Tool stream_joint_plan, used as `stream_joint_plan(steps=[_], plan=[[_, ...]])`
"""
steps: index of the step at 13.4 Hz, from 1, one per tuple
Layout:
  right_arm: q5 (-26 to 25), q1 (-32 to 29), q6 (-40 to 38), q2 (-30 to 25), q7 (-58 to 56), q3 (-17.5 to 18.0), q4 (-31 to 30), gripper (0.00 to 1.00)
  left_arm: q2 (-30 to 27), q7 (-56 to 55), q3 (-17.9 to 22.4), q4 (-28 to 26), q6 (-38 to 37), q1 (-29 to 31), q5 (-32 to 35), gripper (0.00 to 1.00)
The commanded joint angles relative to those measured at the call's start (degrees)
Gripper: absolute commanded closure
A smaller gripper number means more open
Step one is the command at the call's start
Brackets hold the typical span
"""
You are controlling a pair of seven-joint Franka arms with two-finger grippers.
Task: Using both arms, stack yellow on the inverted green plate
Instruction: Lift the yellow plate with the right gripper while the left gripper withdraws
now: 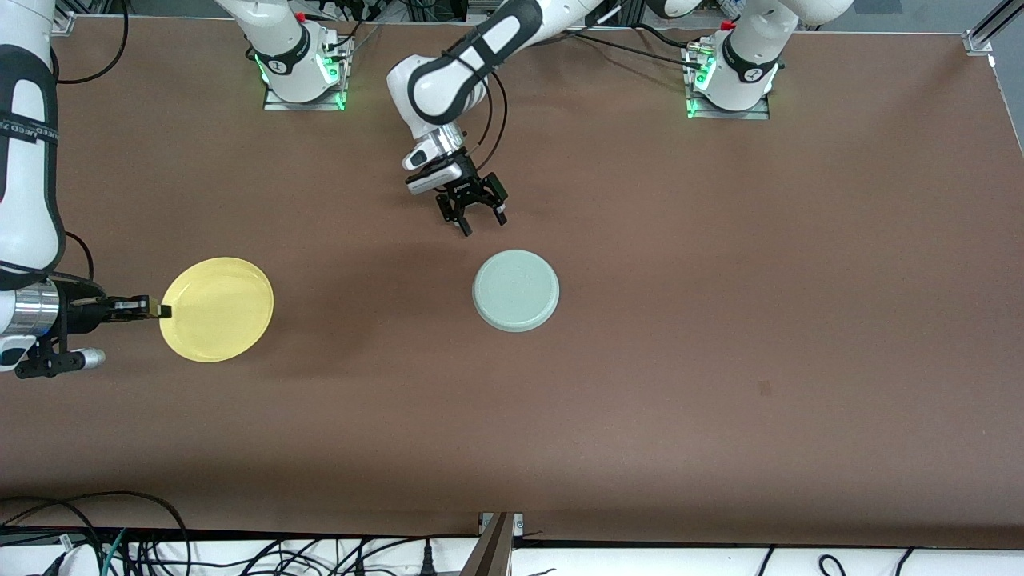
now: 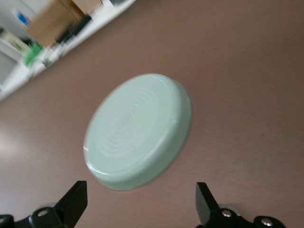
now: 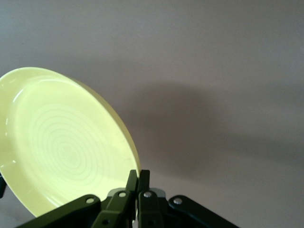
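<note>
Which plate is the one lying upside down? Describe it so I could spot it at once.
On the brown table, look near the middle, just under the left gripper hanging with open jaws. There lies a small round pale mint-green plate, rim down and ringed base up. The other plate, bright yellow, is gripped at its rim by the right gripper.

Even bright light — soft shadows, left wrist view blurred
</note>
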Motion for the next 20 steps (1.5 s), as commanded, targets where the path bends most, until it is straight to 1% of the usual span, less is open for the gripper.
stream_joint_plan(steps=[1, 2, 3, 5, 6, 7, 8, 9, 11, 13, 15, 17, 18, 20], plan=[[1.0, 1.7, -2.1, -0.9, 4.3, 1.3, -0.2, 1.0, -0.8, -1.6, -0.5, 2.4, 4.5, 5.8, -7.8, 0.0], [1.0, 2.5, -2.0, -0.9, 6.6, 2.3, -0.2, 1.0, -1.4, 0.2, -1.6, 2.6, 4.9, 8.7, -10.2, 0.0], [1.0, 2.9, -1.6, -0.7, 8.4, 3.0, -0.2, 1.0, -1.7, 3.7, -2.6, 4.1, 5.1, 12.1, -13.9, 0.0], [3.3, 4.2, -0.5, -0.3, 9.1, 3.6, -1.4, 1.0, -3.1, 13.4, -2.9, 8.3, 4.5, 19.2, -27.2, 0.0], [4.4, 4.7, 1.2, -0.3, 9.1, 3.6, -3.0, 1.0, -5.1, 19.5, -2.7, 8.5, 4.4, 23.2, -32.5, 0.0], [4.6, 5.4, 3.0, -0.4, 9.6, 3.6, -4.4, 1.0, -6.9, 23.8, -2.7, 8.5, 4.3, 27.0, -35.0, 0.0], [4.6, 6.4, 3.8, -0.4, 11.5, 3.8, -4.8, 1.0, -8.7, 26.5, -2.8, 8.5, 3.6, 30.5, -36.6, 0.0], [4.6, 7.6, 4.4, -0.4, 13.9, 3.8, -4.9, 1.0, -9.8, 27.8, -2.8, 8.5, 1.5, 32.8, -38.5, 0.0], [4.6, 10.7, 7.3, -0.7, 17.3, 3.8, -6.9, 1.0, -12.5, 28.4, -3.0, 8.6, -3.3, 36.1, -39.7, 0.0], [4.6, 14.6, 10.6, -1.0, 22.1, 3.9, -9.2, 1.0, -16.6, 37.6, -2.8, 8.6, -8.2, 39.8, -41.9, 0.0], [4.6, 19.6, 14.5, -1.3, 29.5, 3.9, -11.9, 1.0, -20.5, 48.7, -2.8, 8.6, -13.2, 46.2, -45.6, 0.0], [4.6, 23.8, 21.3, -2.4, 33.0, 4.1, -16.9, 1.0, -23.5, 59.1, -2.8, 8.6, -17.4, 51.8, -48.3, 0.0], [4.6, 25.0, 24.9, -3.0, 34.8, 5.5, -19.4, 1.0, -24.9, 63.2, -2.8, 8.6, -19.5, 53.9, -49.0, 0.0], [4.6, 25.1, 31.5, -3.5, 41.6, 11.0, -23.0, 1.0, -28.2, 69.2, -2.7, 8.4, -23.3, 57.0, -49.1, 0.0]])
